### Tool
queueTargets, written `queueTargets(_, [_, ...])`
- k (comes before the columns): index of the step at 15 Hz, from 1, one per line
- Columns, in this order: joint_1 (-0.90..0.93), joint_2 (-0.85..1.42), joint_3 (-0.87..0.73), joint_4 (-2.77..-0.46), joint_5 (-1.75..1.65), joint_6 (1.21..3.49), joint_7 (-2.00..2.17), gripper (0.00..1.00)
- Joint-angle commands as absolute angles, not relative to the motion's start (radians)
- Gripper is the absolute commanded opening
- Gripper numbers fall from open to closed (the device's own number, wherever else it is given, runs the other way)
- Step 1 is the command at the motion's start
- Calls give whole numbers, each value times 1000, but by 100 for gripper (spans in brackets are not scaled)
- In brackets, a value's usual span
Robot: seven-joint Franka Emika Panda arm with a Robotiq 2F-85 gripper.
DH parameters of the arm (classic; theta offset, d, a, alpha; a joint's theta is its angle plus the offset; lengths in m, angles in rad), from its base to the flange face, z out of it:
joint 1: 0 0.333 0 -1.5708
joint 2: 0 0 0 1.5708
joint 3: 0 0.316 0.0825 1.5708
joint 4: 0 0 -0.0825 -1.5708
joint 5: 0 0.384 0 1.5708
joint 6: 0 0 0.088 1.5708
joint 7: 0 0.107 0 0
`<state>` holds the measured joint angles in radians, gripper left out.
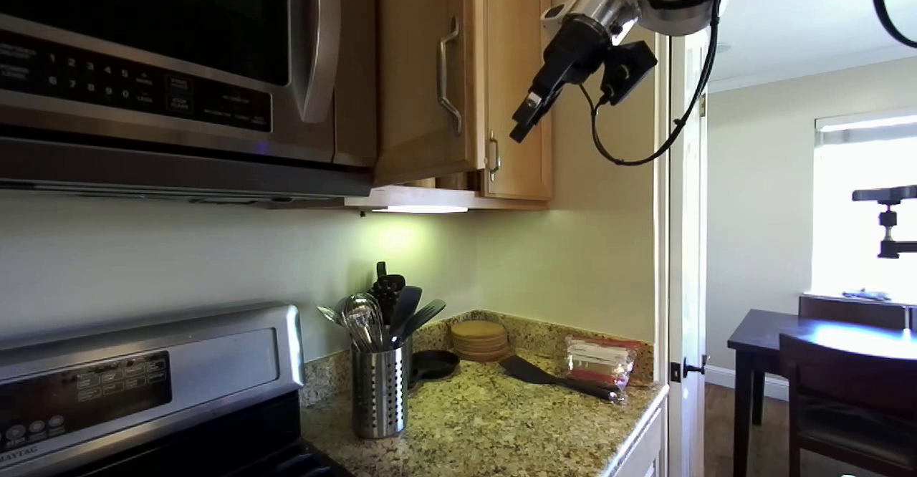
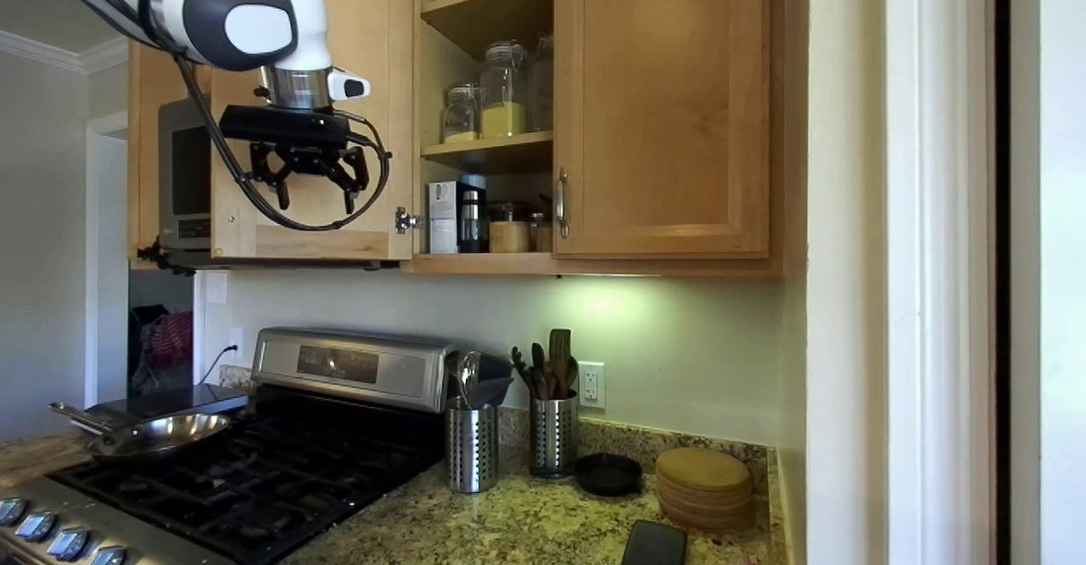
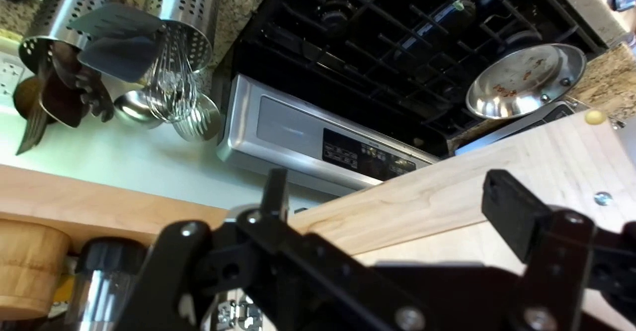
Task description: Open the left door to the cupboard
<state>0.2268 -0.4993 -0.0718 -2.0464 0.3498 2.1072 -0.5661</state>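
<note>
The left door (image 1: 415, 69) is light maple and stands swung wide open, its silver bar handle (image 1: 445, 76) showing in an exterior view. Its inner face (image 2: 373, 166) and hinge show in an exterior view, where the handle is hidden. The inner face also fills part of the wrist view (image 3: 422, 216). The cupboard (image 2: 484, 265) stands open on its left side, with shelves showing. The twin door (image 2: 662, 107) is closed. My gripper (image 2: 316, 202) is open and empty, in front of the door's inner face. It also shows in an exterior view (image 1: 524, 122) and the wrist view (image 3: 390, 189).
The shelves hold glass jars (image 2: 504, 94) and small containers. The microwave (image 1: 315, 47) is beside the cupboard. Below are the stove (image 2: 237, 463) with a steel pan (image 2: 170, 433), and the granite counter (image 2: 458, 531) with utensil holders (image 2: 473, 450) and wooden discs (image 2: 704, 489).
</note>
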Motion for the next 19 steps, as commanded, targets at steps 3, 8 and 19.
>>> queueTargets(3, [138,-487,-66,-2090,261,2045,-410,100])
queueTargets(8, [43,-477,-45,-2197,124,2065,-233,100])
queueTargets(19, [20,-457,-56,-2274,100,2061,-140,100])
